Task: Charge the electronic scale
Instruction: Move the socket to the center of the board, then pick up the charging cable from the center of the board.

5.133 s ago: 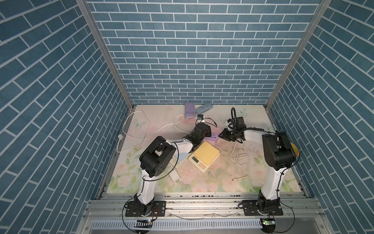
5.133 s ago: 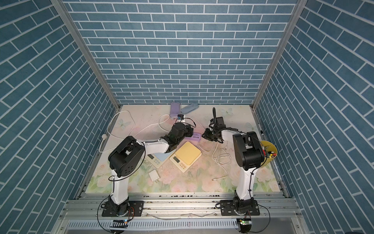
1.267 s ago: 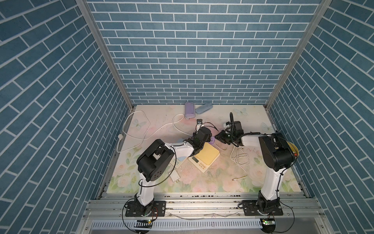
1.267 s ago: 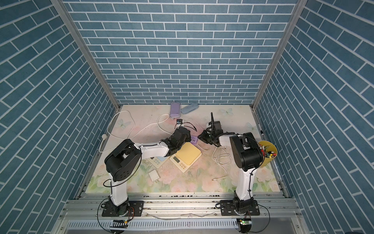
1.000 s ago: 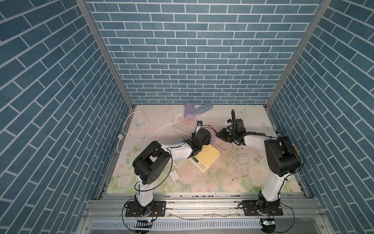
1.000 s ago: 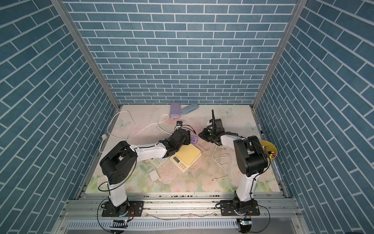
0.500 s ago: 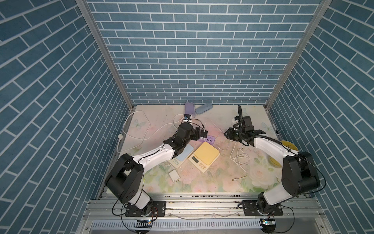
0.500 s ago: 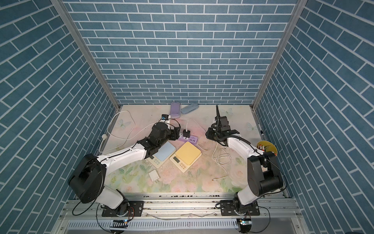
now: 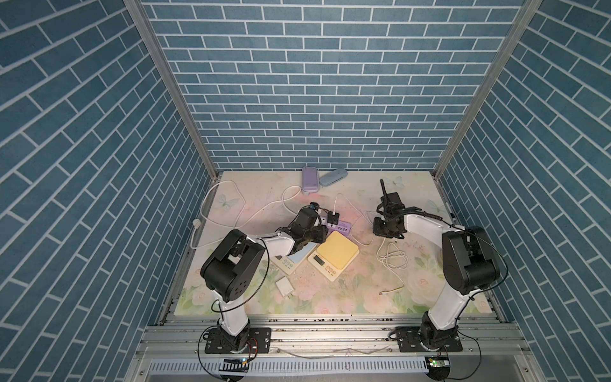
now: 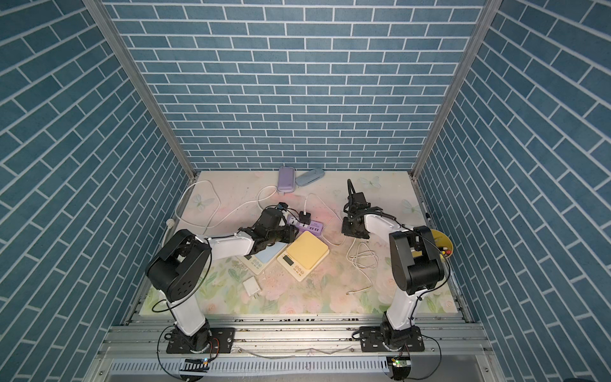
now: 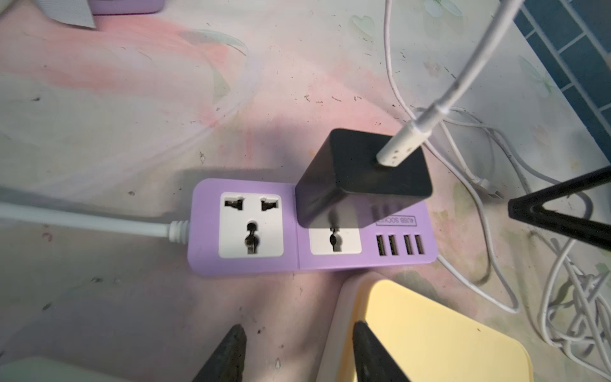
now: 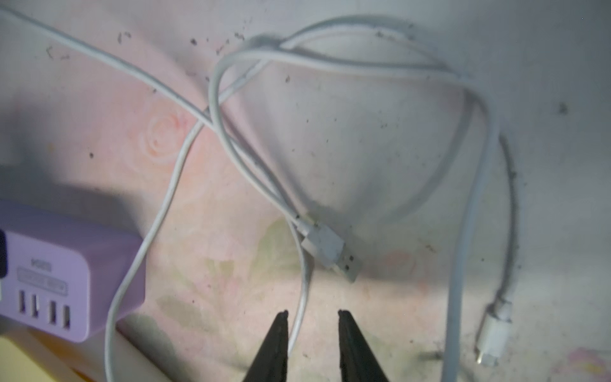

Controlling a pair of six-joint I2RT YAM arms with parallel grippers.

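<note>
The yellow electronic scale point(image 9: 334, 254) lies mid-table in both top views, just in front of a purple power strip point(image 9: 338, 227). A black adapter point(image 11: 360, 175) stands plugged into the strip, with a white cable point(image 11: 396, 152) in its top. My left gripper point(image 11: 297, 329) hovers open and empty at the scale's back corner point(image 11: 429, 330). My right gripper point(image 12: 312, 313) is open over loose white cables right of the strip. One thin cable point(image 12: 302, 297) runs between its fingers, unclamped. A free USB plug point(image 12: 330, 251) lies just beyond them.
A blue-topped scale point(image 9: 294, 256) lies partly under my left arm, with a white charger block point(image 9: 284, 286) in front. Two cases point(image 9: 310, 178) rest at the back wall. A coiled cable point(image 9: 391, 258) lies right of the yellow scale. A yellow bowl point(image 10: 443, 243) sits at the right edge.
My left gripper's jaws have widened and it now sits at the yellow scale's back corner. My right gripper has moved to the right over the loose cables. Both arms still reach out over the table.
</note>
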